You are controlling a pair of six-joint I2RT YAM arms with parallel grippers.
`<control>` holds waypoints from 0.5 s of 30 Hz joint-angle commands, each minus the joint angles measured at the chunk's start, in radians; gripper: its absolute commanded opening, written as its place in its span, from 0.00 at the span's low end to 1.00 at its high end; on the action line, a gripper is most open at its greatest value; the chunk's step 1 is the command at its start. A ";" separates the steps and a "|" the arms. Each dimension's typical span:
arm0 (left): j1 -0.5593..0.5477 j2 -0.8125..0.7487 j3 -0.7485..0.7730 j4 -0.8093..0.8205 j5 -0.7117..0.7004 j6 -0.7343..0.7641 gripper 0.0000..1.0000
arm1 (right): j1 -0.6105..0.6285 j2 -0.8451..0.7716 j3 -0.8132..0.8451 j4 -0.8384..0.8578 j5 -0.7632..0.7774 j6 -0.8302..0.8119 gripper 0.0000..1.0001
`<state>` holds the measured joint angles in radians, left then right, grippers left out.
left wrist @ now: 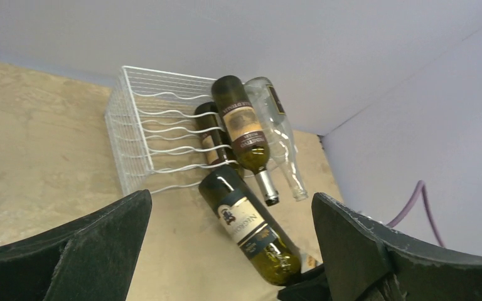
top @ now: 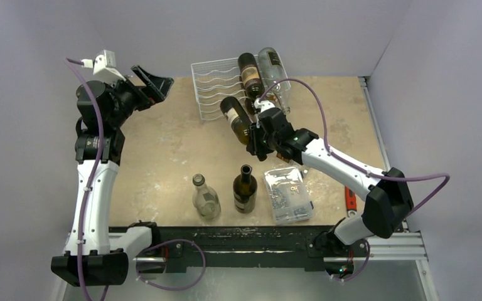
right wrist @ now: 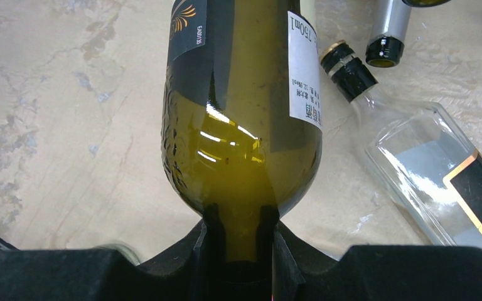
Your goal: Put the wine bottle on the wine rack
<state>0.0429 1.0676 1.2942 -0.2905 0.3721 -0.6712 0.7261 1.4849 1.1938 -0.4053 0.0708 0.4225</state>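
My right gripper (top: 255, 136) is shut on the neck of a green wine bottle (top: 236, 119) with a pale label. It holds the bottle lying flat, base toward the white wire wine rack (top: 215, 89). The bottle's base is at the rack's front lower edge (left wrist: 163, 169). In the right wrist view the green bottle (right wrist: 241, 106) fills the middle, neck between my gripper (right wrist: 241, 241) jaws. A dark bottle (top: 249, 74) and a clear bottle (top: 273, 68) lie on the rack's right side. My left gripper (top: 152, 80) is open and empty, high at the far left.
A clear bottle (top: 205, 197) and a dark bottle (top: 245, 188) stand upright near the front edge. A clear plastic box of small parts (top: 287, 194) lies to their right. A clear square bottle (right wrist: 427, 163) lies on the table to the right of the held bottle.
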 commanded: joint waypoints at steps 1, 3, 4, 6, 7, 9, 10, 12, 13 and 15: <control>-0.020 -0.019 -0.036 -0.021 -0.081 0.209 0.99 | 0.003 -0.023 0.025 0.145 0.059 -0.008 0.00; -0.057 -0.037 -0.061 -0.031 -0.132 0.280 0.99 | 0.003 -0.008 0.027 0.161 0.066 0.003 0.00; -0.078 -0.048 -0.076 -0.030 -0.150 0.312 0.99 | 0.003 0.003 0.033 0.165 0.067 0.010 0.00; -0.109 -0.071 -0.103 -0.026 -0.166 0.356 0.98 | 0.003 0.031 0.050 0.158 0.071 0.029 0.00; -0.118 -0.080 -0.111 -0.028 -0.168 0.362 0.98 | 0.003 0.050 0.058 0.153 0.070 0.038 0.00; -0.136 -0.091 -0.121 -0.022 -0.176 0.383 0.98 | 0.004 0.069 0.071 0.144 0.069 0.059 0.00; -0.140 -0.091 -0.122 -0.021 -0.172 0.382 0.98 | 0.007 0.077 0.075 0.139 0.065 0.061 0.00; -0.140 -0.081 -0.117 -0.024 -0.158 0.373 0.98 | 0.017 0.074 0.061 0.140 0.078 0.061 0.00; -0.140 -0.072 -0.110 -0.027 -0.150 0.370 0.97 | 0.019 0.068 0.047 0.150 0.086 0.061 0.00; -0.138 -0.057 -0.102 -0.031 -0.134 0.361 0.97 | 0.019 0.065 0.028 0.173 0.092 0.061 0.00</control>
<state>-0.0929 1.0008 1.1694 -0.3386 0.2306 -0.3435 0.7334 1.6138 1.1934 -0.4034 0.1165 0.4713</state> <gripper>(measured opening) 0.973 0.352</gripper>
